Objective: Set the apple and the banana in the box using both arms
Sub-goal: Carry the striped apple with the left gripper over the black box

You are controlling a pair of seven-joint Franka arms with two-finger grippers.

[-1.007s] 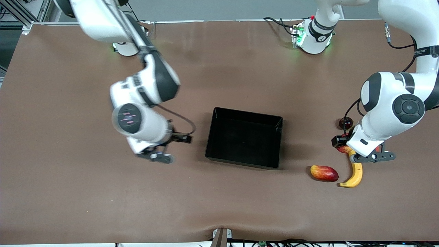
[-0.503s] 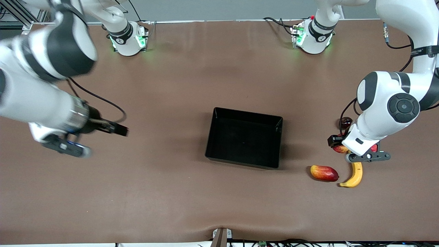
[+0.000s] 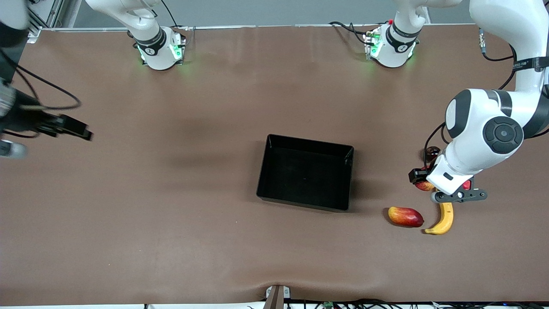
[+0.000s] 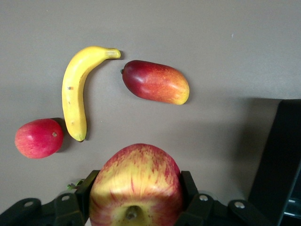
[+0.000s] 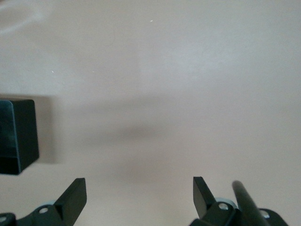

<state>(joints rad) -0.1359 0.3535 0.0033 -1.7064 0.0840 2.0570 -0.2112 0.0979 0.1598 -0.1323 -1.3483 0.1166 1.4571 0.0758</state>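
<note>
A brown table [image 3: 171, 223] carries the black box [image 3: 346, 180] at its middle. At the left arm's end, the left gripper [image 4: 136, 200] pinches the apple [image 4: 136, 186] above the fruit cluster — banana [image 3: 444, 219], a red-yellow mango-like fruit [image 3: 405, 216], a smooth red fruit [image 4: 38, 138]. A dark round object [image 3: 431, 151], seemingly another fruit, lies nearby. The right gripper [image 5: 139, 193] hangs spread wide and empty over the right arm's end — well apart from the box.

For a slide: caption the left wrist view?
Left gripper holding the apple above banana, mango and a red fruit.
</note>
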